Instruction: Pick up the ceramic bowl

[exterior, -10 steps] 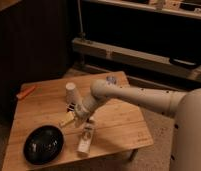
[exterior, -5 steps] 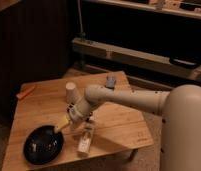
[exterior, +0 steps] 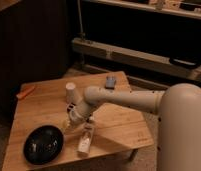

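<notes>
The ceramic bowl (exterior: 43,144) is wide, shallow and glossy black. It sits on the front left part of the wooden table (exterior: 119,125). My gripper (exterior: 67,124) is at the end of the white arm that reaches in from the right. It hangs low over the table, just right of and above the bowl's far right rim. I cannot see whether it touches the rim.
A small white cup (exterior: 70,91) stands upright behind the gripper. A white bottle-like object (exterior: 85,139) lies on the table right of the bowl, under the arm. A small dark block (exterior: 110,81) lies near the far edge. An orange object (exterior: 25,92) is at the table's left edge.
The arm has swung left and down, bringing the gripper from the middle of the table closer to the bowl's right rim. The bowl, cup and bottle have not moved.
</notes>
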`<state>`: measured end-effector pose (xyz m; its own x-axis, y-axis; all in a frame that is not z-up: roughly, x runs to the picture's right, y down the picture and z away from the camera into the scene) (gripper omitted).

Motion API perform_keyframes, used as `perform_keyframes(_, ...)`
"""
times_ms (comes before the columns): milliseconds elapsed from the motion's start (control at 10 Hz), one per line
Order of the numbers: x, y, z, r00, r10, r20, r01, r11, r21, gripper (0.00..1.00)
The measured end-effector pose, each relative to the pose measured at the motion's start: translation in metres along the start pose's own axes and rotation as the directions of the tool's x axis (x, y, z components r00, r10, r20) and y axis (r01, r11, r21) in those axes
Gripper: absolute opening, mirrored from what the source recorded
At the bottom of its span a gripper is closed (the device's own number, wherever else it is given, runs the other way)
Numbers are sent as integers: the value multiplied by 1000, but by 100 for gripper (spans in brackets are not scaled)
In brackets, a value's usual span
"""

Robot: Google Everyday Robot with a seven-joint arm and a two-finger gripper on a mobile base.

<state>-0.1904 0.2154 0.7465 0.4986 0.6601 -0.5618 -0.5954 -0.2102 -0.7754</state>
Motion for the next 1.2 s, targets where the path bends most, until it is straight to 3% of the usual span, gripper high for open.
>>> perform_keyframes(200,0,-3,10,1000,6,-30,-6,1000,16,34)
perform_keyframes(300,1,-4,11,999,13,-35,-12,1000,26,40)
perform_keyframes(500,2,0,5,999,17,-30,-15,999,48,62)
perform_keyframes(600,3,2,-3,1000,14,-18,-13,999,48,65)
perform_keyframes(900,2,20,-39,998,-25,51,25,1000,-3,66)
perform_keyframes(1200,11,17,-50,996,-29,81,32,999,-39,66)
